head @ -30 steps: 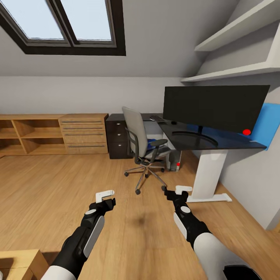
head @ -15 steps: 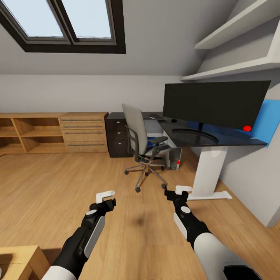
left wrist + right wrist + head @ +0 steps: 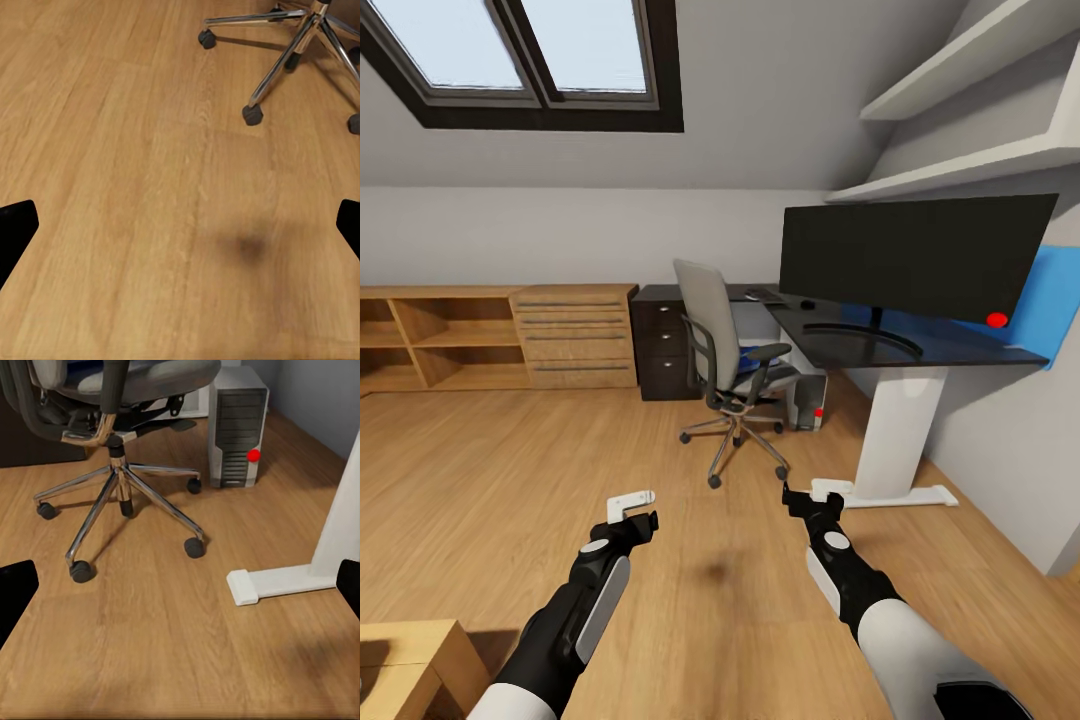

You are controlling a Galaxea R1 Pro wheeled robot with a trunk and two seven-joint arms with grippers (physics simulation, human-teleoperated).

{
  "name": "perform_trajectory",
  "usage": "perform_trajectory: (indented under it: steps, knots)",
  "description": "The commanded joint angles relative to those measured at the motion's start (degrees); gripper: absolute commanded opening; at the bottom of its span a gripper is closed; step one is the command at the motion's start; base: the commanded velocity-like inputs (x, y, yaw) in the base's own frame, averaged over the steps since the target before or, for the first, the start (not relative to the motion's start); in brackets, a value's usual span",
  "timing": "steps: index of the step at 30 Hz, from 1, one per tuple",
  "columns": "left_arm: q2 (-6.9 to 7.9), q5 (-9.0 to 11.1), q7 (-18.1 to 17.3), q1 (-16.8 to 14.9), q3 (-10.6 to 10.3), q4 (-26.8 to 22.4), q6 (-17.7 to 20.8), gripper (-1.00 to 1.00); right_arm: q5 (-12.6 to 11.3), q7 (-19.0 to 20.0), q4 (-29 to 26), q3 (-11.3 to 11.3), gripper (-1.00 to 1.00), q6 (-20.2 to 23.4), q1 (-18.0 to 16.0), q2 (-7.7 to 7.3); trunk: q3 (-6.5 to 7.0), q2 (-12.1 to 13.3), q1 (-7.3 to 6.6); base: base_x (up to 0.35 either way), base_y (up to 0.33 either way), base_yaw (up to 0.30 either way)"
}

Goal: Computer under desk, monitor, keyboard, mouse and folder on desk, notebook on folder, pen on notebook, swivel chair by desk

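Note:
The grey swivel chair (image 3: 718, 345) stands on the wood floor beside the black desk (image 3: 960, 355), with the blue folder (image 3: 756, 351) on its seat. The wide black monitor (image 3: 915, 255) is on the desk. The keyboard (image 3: 763, 296) and the mouse (image 3: 807, 303) lie further back on the desktop. The grey computer (image 3: 807, 400) (image 3: 238, 427) sits on the floor under the desk. My left gripper (image 3: 632, 510) (image 3: 180, 232) and right gripper (image 3: 815, 497) (image 3: 180, 585) hang open and empty over the floor, short of the chair's base (image 3: 120, 502). The notebook and pen are out of view.
The desk's white leg and foot (image 3: 895, 440) (image 3: 281, 583) stand just right of my right gripper. A wooden dresser and shelf unit (image 3: 575, 338) line the back wall, beside the black drawer pedestal (image 3: 660, 345). A blue wall panel (image 3: 1057, 300) hangs behind the desk. Open floor lies to the left.
The whole view has shifted slightly, with the desk and chair sitting a little higher in the picture, so the camera moved. Both grippers hold the same pose.

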Motion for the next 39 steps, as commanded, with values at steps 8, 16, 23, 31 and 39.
perform_trajectory:
  steps: [8, 16, 23, 31, 39]
  knots:
    - [0.11, 0.7, 0.5, 0.0, -0.1, 0.1, 0.2, 1.00, 0.1, -0.1, 0.1, 0.0, 1.00, -0.2, 0.0, 0.02, -0.06, 0.0, -0.01, 0.000, 0.000, 0.000]
    - [0.20, 0.6, 0.4, 0.0, -0.1, 2.0, -0.1, 1.00, 0.1, -0.1, 0.2, 0.0, 1.00, -0.2, 0.0, -0.06, -0.06, 0.0, -0.01, 0.180, 0.000, 0.000]
    - [0.20, 0.6, 0.4, 0.0, -0.1, 2.0, -0.2, 1.00, 0.1, -0.1, 0.2, 0.0, 1.00, -0.2, 0.0, -0.06, -0.06, 0.0, -0.01, 0.320, -0.005, 0.000]
    - [0.20, 0.6, 0.4, 0.0, -0.1, 2.0, -0.2, 1.00, 0.1, -0.1, 0.1, 0.1, 1.00, -0.2, 0.0, -0.09, -0.06, 0.0, -0.01, 0.321, -0.068, 0.000]
    - [0.25, 0.6, 0.4, 0.0, -0.1, 2.0, -0.2, 1.00, 0.1, -0.1, 1.5, 0.1, 1.00, -0.2, 0.0, -0.06, -0.06, 0.0, -0.01, 0.321, -0.024, 0.000]
